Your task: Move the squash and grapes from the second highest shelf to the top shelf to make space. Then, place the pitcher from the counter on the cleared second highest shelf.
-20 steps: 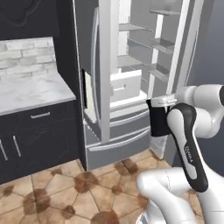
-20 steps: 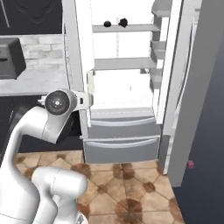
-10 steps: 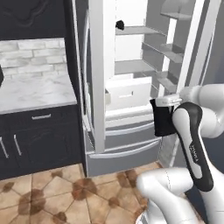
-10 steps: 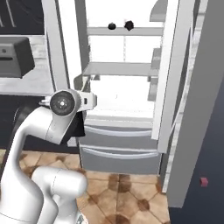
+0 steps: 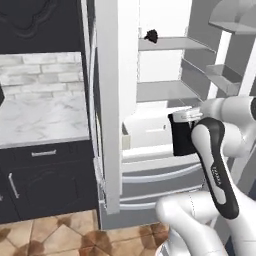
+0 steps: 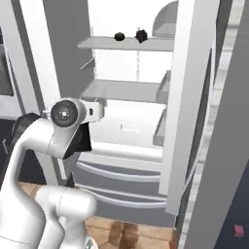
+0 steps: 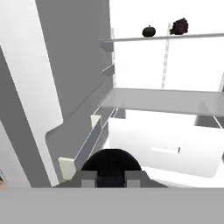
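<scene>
Gripper (image 7: 110,178) clamped on the pitcher (image 7: 111,162) before the open fridge.
In the hand view, the fingers (image 7: 130,178) sat close together at 6 o'clock, gripping the black pitcher; the bare second highest shelf (image 7: 162,101) lay at centre; squash (image 7: 148,31) and grapes (image 7: 179,26) stood on the top shelf (image 7: 131,39) at 1 o'clock.

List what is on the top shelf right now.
The top shelf carries the squash and the grapes, apart from each other. In the left base view the door hides the squash.
</scene>
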You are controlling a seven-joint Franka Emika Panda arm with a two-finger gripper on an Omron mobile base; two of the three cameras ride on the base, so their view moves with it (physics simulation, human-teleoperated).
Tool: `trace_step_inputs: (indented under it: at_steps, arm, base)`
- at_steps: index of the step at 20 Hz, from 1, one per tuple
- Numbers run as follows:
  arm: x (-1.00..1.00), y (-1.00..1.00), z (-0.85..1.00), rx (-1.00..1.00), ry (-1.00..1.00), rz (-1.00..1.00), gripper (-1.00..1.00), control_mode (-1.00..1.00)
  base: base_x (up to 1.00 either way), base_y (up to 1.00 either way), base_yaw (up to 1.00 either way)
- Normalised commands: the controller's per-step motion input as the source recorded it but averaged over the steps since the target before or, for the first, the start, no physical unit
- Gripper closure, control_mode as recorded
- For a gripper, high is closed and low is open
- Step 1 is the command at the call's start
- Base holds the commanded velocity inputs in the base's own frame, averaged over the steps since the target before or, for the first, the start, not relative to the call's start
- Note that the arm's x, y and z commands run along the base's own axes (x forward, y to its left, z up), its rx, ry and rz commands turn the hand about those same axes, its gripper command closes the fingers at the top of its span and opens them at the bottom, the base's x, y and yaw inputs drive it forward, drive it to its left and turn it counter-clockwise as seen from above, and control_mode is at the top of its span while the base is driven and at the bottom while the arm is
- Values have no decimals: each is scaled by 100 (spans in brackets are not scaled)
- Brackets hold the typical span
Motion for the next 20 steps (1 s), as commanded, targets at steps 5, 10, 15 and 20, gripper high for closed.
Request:
trace_step_inputs:
  at_steps: [5, 10, 15, 20]
  arm:
    - [0, 0, 0, 0, 0, 0, 100, 100]
    - [0, 0, 0, 0, 0, 0, 100, 100]
    - [0, 0, 0, 0, 0, 0, 100, 100]
    - [0, 0, 0, 0, 0, 0, 100, 100]
  base:
    - [46, -49, -7]
    - [64, 4, -17]
    - [76, 14, -19]
    - [74, 24, -19]
